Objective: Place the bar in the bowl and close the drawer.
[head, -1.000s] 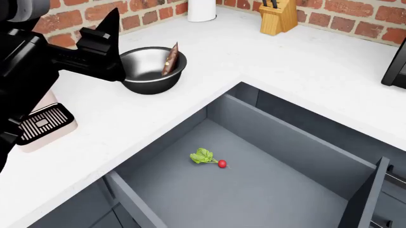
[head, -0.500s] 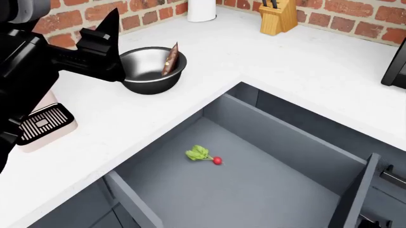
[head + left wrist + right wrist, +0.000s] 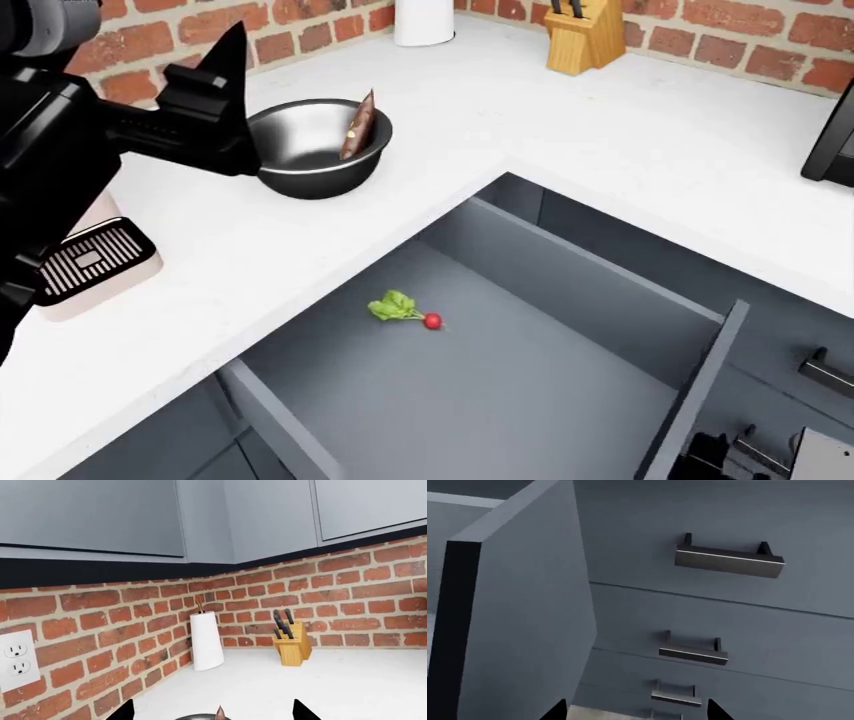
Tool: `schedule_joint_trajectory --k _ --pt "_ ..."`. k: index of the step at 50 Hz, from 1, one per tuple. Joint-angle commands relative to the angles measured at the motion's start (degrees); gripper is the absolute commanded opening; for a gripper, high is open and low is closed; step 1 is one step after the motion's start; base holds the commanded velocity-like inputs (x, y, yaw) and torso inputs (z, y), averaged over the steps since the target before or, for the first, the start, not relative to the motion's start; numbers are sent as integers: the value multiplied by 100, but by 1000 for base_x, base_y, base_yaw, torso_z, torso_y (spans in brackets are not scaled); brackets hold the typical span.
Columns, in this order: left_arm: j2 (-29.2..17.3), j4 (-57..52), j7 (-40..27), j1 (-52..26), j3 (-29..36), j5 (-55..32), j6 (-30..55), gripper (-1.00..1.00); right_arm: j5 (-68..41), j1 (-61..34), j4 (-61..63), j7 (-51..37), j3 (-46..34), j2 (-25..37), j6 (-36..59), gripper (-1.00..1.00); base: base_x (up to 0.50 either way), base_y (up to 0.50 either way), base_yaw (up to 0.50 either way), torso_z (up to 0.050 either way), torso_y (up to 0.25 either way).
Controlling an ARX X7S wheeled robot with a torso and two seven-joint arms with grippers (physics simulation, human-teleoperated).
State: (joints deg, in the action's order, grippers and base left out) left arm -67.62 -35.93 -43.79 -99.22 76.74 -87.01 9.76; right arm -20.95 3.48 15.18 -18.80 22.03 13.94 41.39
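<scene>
While I look down from the head camera, I count one round dark steel bowl (image 3: 318, 150) on the white bench (image 3: 441, 130), with one flat dark-brown bar (image 3: 358, 125) standing tilted inside it, leaning on the rim at the bowl's 3 o'clock side. There is one large slate blue-grey drawer (image 3: 534, 390), pulled open, and one small red radish with green leaves (image 3: 403, 310) lies on its floor toward 10 o'clock from the drawer's middle. Also on the bench I see one white paper-towel roll (image 3: 424, 20) at 12 o'clock, one wooden knife block (image 3: 585, 35) at about 1 o'clock, and one pale coffee machine with a black grille (image 3: 87, 262) at 9 o'clock.

My left arm reaches in from the 9 o'clock edge, its black left claw (image 3: 220, 100) held just beside the bowl's 9 o'clock rim. In the left wrist camera its two fingertips (image 3: 125, 711) sit spread well apart, with nothing between them but the bowl's rim and the tip of the bar below, so it is released. My right claw (image 3: 635, 711) shows in its wrist camera as two dark tips spread wide, empty, facing the drawer's flat front panel and a stack of four smaller drawer fronts with black bar handles (image 3: 730, 561). In the head camera, the right arm shows only as dark parts at 5 o'clock, beside the drawer's front.
</scene>
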Motion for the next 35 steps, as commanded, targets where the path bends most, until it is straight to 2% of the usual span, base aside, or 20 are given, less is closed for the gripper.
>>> schedule_joint_trajectory --k 1,35 --pt "95 1 86 86 -183 188 -109 100 -45 -218 -248 180 -363 -219 -81 100 0 0 0 0 0" --pt "120 25 111 167 -229 192 -85 100 167 -1664 -979 251 -1683 -424 68 100 0 0 0 0 0"
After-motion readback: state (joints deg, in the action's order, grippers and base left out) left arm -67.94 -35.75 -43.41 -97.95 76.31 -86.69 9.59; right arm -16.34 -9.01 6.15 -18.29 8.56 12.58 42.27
